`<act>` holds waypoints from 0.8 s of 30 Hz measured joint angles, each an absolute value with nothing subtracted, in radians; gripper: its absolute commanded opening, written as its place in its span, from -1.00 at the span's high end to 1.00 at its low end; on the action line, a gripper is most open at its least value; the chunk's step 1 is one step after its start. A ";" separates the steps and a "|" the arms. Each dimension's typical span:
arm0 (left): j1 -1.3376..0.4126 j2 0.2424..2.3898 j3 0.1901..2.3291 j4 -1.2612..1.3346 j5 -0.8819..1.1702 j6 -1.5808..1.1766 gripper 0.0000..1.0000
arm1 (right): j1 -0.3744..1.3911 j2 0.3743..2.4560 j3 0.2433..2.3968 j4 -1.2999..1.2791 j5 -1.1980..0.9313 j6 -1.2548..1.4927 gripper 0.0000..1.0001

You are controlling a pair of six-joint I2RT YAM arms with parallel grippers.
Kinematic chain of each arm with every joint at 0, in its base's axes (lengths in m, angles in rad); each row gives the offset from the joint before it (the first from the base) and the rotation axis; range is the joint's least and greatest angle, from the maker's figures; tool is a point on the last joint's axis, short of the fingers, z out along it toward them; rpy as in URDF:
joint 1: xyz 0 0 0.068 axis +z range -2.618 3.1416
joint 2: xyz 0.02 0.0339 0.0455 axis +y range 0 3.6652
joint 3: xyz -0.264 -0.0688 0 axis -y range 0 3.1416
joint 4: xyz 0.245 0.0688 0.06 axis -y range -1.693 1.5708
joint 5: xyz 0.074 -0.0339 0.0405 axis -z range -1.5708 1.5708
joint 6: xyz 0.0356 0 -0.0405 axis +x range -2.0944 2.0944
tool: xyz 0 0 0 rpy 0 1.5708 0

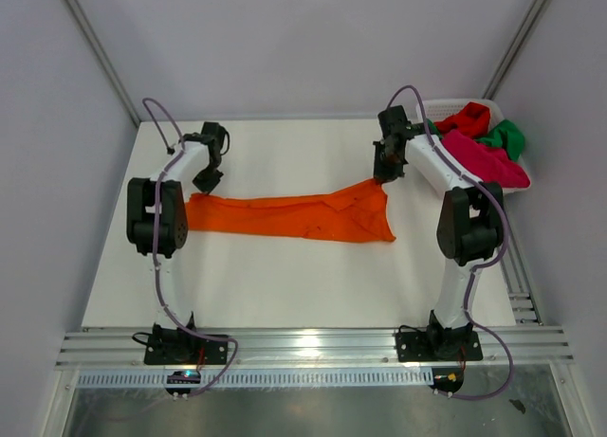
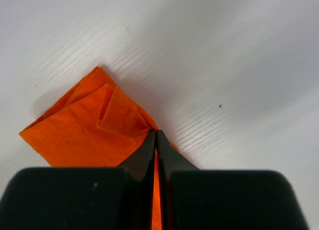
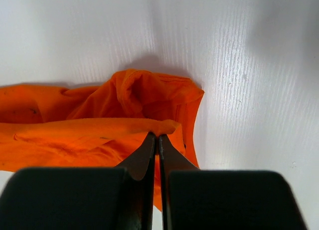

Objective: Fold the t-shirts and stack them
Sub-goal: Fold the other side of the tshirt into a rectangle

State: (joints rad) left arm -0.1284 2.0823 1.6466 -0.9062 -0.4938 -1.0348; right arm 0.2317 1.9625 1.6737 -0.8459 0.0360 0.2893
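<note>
The orange t-shirt (image 1: 294, 217) lies stretched out in a long band across the middle of the counter (image 1: 285, 295), from the left side to the right side; it is narrow at its left end and wider at its right end, where the cloth spreads like a fan and shows several creases. Each end of it is taken by one pincer.

The left pincer (image 2: 156, 135) is closed tight on the left end of the orange t-shirt; in the left wrist view its two dark fingers meet with only a thin line of orange between them, and a folded corner of cloth sticks out beyond the tips, with a soft shadow on the counter beside it. The right pincer (image 3: 157, 137) is closed in the same way on the far right corner of the orange t-shirt; in the right wrist view the cloth bunches up in a hump just past the tips and hangs away to the left.

In the far right corner of the counter, behind the right arm, stands a white basket (image 1: 438, 104); it holds the other shirts in a loose heap: a red t-shirt (image 1: 465, 119) at the back, a green t-shirt (image 1: 507, 136) to the right, and a magenta-pink t-shirt (image 1: 484, 157) draped over the near rim.
</note>
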 measured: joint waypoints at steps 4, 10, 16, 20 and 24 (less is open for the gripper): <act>-0.128 2.100 1.664 -0.898 -0.473 -1.012 0.84 | 0.231 1.964 1.673 -0.846 0.040 0.290 0.38; -0.128 2.107 1.668 -0.899 -0.455 -0.961 0.19 | 0.231 1.964 1.670 -0.846 0.059 0.290 0.17; -0.128 2.109 1.704 -0.921 -0.461 -0.929 -0.05 | 0.231 1.964 1.651 -0.844 0.072 0.290 0.17; -0.128 2.109 1.731 -0.942 -0.463 -0.906 -0.08 | 0.231 1.964 1.637 -0.843 0.073 0.290 0.17; -0.128 2.109 1.761 -0.968 -0.463 -0.883 -0.08 | 0.231 1.935 1.594 -0.831 0.057 0.290 0.17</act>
